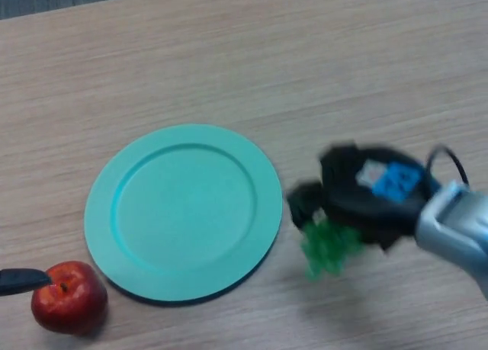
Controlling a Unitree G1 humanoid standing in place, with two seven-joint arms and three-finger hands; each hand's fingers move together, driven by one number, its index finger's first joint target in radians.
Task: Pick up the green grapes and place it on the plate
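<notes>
A turquoise plate point(183, 211) lies flat on the wooden table, left of centre. My right hand point(366, 197) comes in from the right, just right of the plate's rim, with its fingers curled round a bunch of green grapes point(328, 248). The grapes hang below the hand, a little above the table and beside the plate. Only a dark tip of my left hand point(19, 280) shows at the left edge, next to a red apple.
A red apple point(69, 297) sits on the table at the bottom left, just off the plate's lower left rim. The table's far edge point(76, 3) runs along the top left.
</notes>
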